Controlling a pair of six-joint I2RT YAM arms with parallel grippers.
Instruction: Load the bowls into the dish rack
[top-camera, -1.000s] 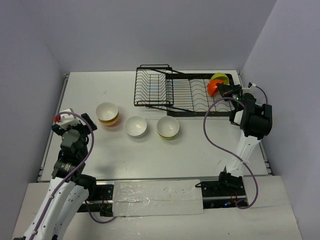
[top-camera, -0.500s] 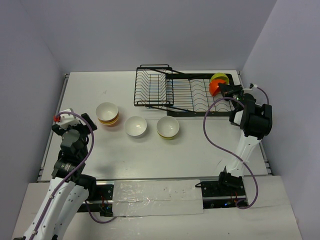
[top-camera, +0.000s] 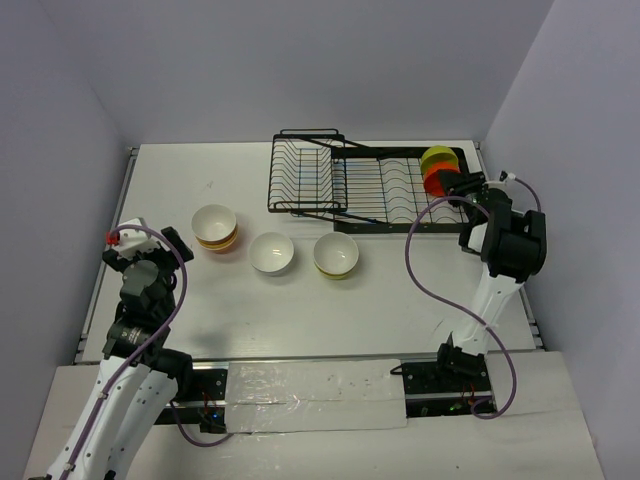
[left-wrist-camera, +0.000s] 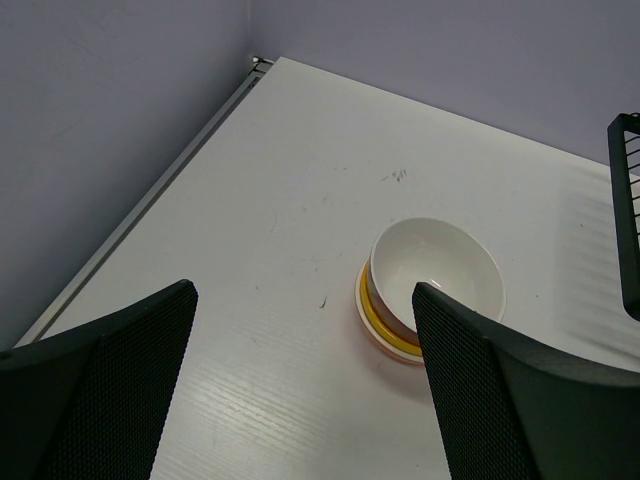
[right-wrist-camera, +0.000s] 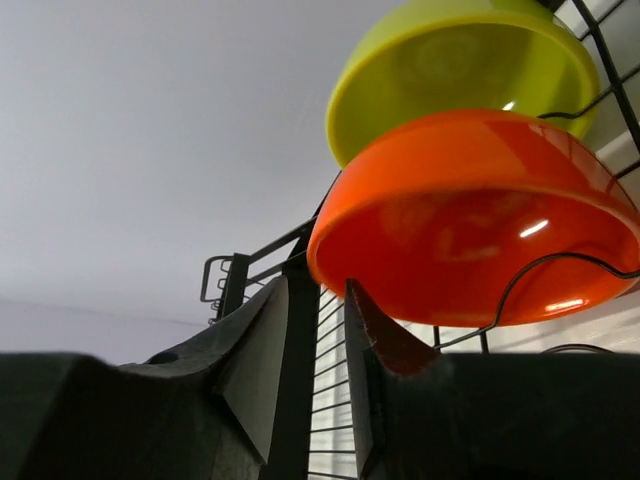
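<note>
Standing on edge at the right end of the dish rack (top-camera: 330, 182), an orange bowl (top-camera: 437, 180) sits just near of a lime-green bowl (top-camera: 438, 158). The right gripper (top-camera: 462, 183) sits just right of the orange bowl, its fingers (right-wrist-camera: 262, 350) slightly parted and not clamped on anything, one tip close under the bowl. On the table (top-camera: 300, 310), near-left of the rack, a stack of bowls (top-camera: 215, 226), a white bowl (top-camera: 271, 252) and a yellow-green bowl (top-camera: 336, 255) form a row. The left gripper (top-camera: 135, 240) hovers left of the stack, its fingers (left-wrist-camera: 110, 380) spread wide and holding nothing.
</note>
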